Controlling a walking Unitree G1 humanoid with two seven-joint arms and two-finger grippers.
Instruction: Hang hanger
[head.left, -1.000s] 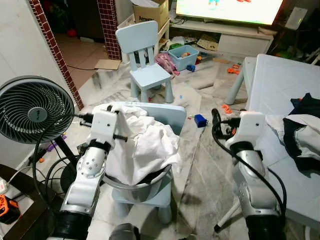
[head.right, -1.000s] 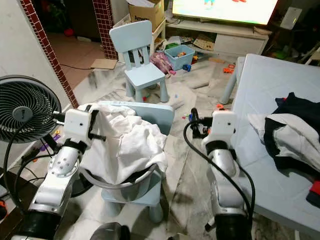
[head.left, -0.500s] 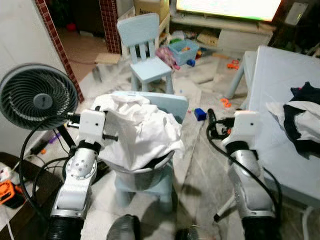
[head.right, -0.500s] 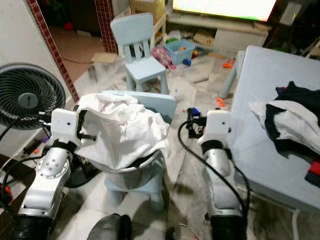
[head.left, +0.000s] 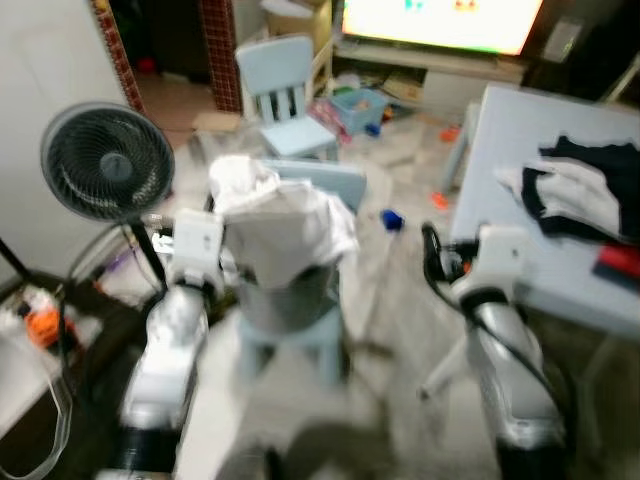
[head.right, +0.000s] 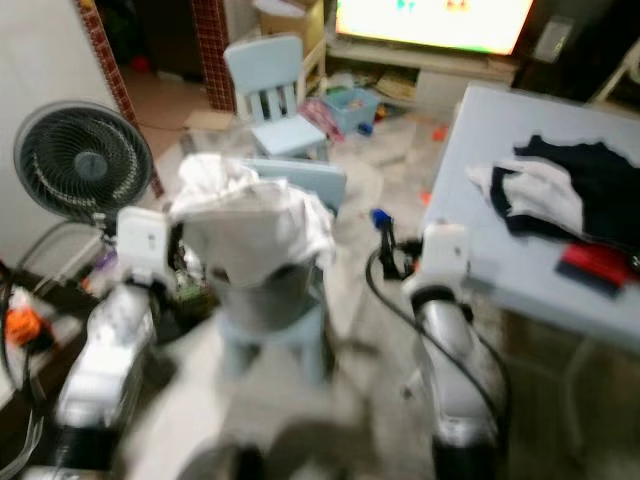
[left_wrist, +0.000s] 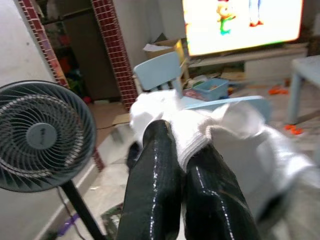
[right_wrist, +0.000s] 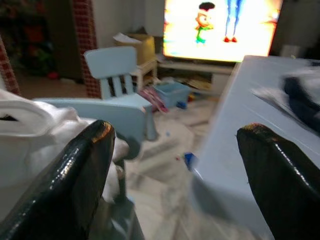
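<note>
No hanger can be made out in these blurred frames. A heap of white laundry (head.left: 280, 205) fills a metal basin (head.left: 285, 295) standing on a light blue child's chair (head.left: 300, 345) in front of me. My left gripper (left_wrist: 179, 146) is closed on the white cloth (left_wrist: 200, 122), holding it between its fingers. My right gripper (right_wrist: 176, 131) is open with nothing between its fingers, held between the chair and the light blue table (head.left: 500, 130). Dark and white clothes (head.left: 575, 190) lie on that table.
A standing fan (head.left: 105, 160) is at my left, with cables on the floor below it. A second small blue chair (head.left: 285, 100), a toy bin and a lit television (head.left: 440, 20) are farther back. A brick-trimmed doorway opens at the far left.
The whole picture has shifted and blurred, so the camera has moved back and turned. Both arms keep the same raised pose, and the laundry stays in the basin.
</note>
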